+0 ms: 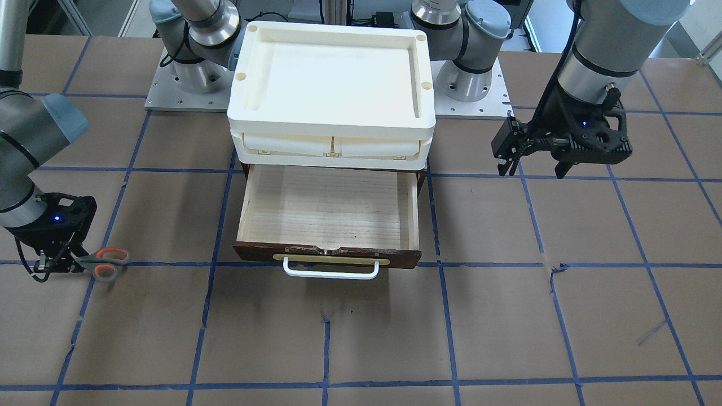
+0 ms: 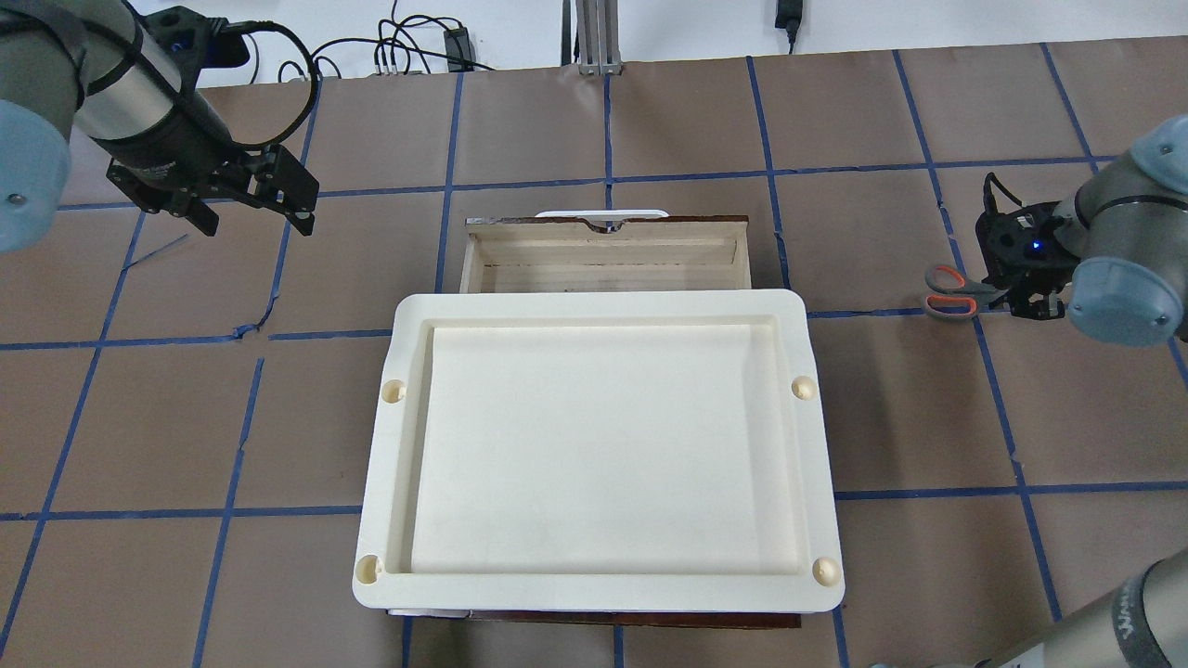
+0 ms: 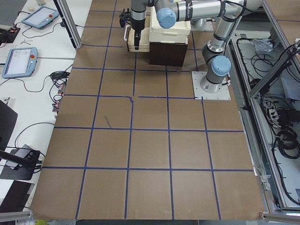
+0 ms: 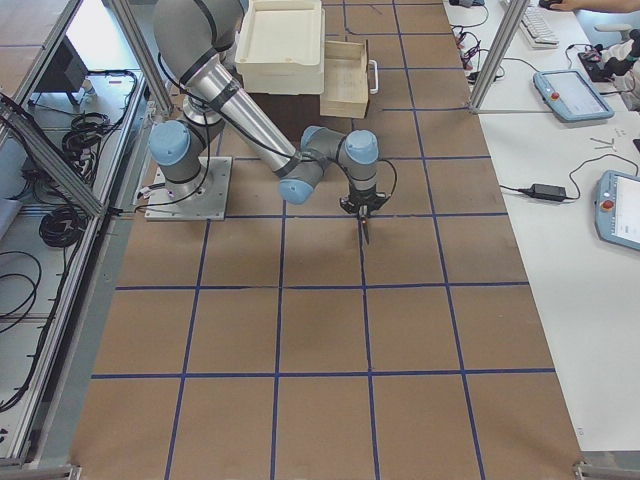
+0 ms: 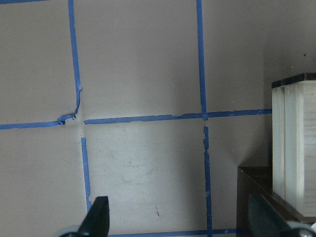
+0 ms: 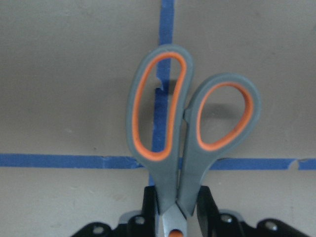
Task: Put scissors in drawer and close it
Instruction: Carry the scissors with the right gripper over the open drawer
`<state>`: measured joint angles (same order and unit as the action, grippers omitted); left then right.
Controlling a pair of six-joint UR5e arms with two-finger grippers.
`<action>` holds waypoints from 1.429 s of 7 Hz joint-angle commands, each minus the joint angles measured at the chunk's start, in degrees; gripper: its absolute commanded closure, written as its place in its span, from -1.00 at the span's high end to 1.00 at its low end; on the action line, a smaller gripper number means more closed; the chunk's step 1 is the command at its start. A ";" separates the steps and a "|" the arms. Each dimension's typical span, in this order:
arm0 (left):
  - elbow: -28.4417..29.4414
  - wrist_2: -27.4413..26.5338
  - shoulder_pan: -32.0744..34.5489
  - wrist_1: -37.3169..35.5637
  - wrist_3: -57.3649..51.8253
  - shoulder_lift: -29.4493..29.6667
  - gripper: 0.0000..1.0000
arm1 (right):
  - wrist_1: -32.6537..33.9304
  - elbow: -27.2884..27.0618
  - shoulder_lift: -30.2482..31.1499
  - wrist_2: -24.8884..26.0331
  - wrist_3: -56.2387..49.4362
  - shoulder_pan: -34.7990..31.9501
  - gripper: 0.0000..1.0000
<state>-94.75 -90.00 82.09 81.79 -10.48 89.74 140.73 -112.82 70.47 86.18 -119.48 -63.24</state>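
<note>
Item: scissors (image 6: 174,148). The right gripper (image 6: 177,203) is clamping them at the pivot, handles sticking out beyond it, just above the table (image 1: 338,338). The left gripper (image 1: 533,168) is hanging with its jaws spread.

One worktop (image 1: 507,316), papered brown, carries it all. I count two robot arms, the left arm (image 1: 603,39) and the right arm (image 1: 17,146), and two tools, the left tool (image 1: 531,171) and the right tool (image 1: 53,265). There is one pair of scissors (image 1: 104,264), one wooden drawer (image 1: 327,206) with one white bar handle (image 1: 331,275), and one cream tray-topped unit (image 1: 330,121) showing four round corner dimples (image 1: 427,85).
</note>
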 commanded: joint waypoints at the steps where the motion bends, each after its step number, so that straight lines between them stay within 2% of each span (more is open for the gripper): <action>1: 0.00 0.00 0.00 -0.05 0.02 0.00 1.00 | -1.40 2.86 6.75 0.73 9.74 -8.68 -0.91; 3: 0.00 0.00 0.00 0.04 0.02 0.00 1.00 | -11.57 7.68 13.27 2.57 27.36 -20.28 -0.92; 4: -0.09 0.00 0.00 0.04 0.02 0.00 1.00 | -18.14 13.28 13.47 4.85 33.46 -25.82 -0.92; 6: 0.00 0.00 0.00 0.04 0.02 0.00 1.00 | -35.79 27.95 10.94 5.75 49.89 -34.72 -0.91; 8: 0.00 0.00 0.00 0.04 0.02 0.00 1.00 | -38.24 29.59 7.77 5.58 60.19 -44.72 -0.91; 10: -0.09 0.00 0.00 0.04 0.02 0.00 1.00 | -37.46 29.68 3.29 5.05 59.20 -49.51 -0.91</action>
<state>-94.81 -90.00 82.09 81.83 -10.46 89.74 103.02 -83.32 76.43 91.52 -59.94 -109.96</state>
